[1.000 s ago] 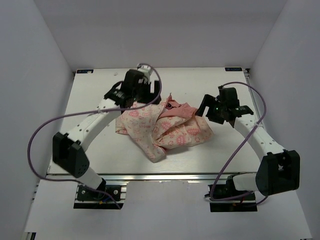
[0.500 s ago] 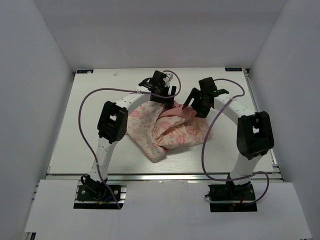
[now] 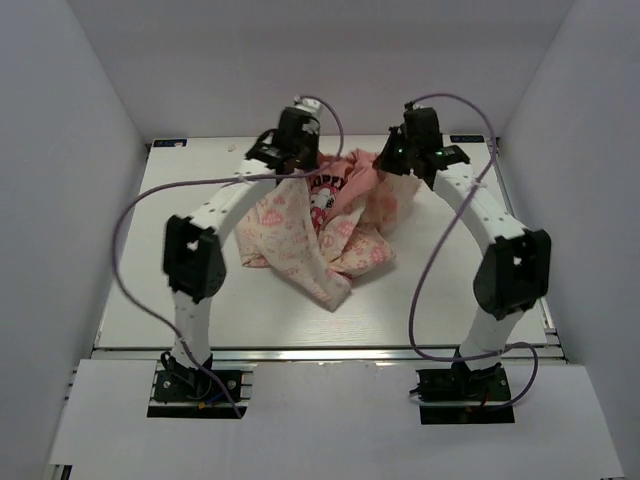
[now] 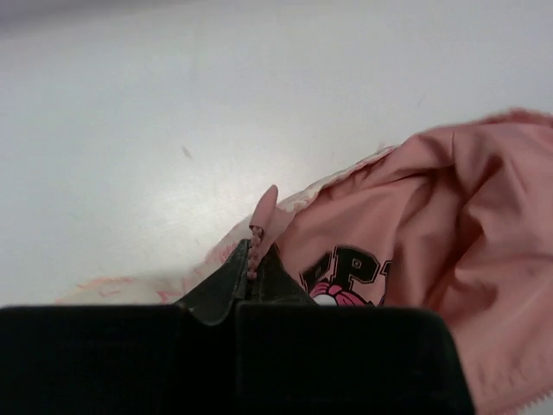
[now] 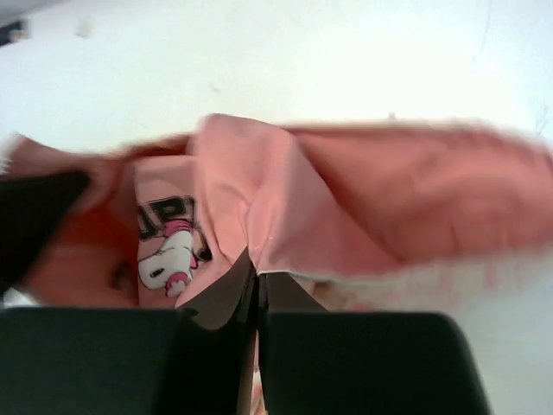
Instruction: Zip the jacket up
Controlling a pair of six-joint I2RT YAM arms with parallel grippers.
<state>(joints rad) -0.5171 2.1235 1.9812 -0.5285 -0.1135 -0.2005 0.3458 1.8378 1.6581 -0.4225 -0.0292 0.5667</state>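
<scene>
The jacket lies mid-table, cream with a pink print, its far part pulled open so the pink lining and a printed cartoon patch show. My left gripper holds the jacket's far left edge. In the left wrist view this gripper is shut on the pink zipper strip, which sticks up between the jaws. My right gripper holds the far right edge. The right wrist view shows it shut on a fold of the pink lining.
The white table is boxed in by white walls at the left, right and back. Purple cables loop beside both arms. Both arms reach far out, with their elbows standing either side of the jacket.
Both grippers went from open to shut on the jacket's front edges. The arms swung in and toward the back wall, dragging the jacket's far part open.
</scene>
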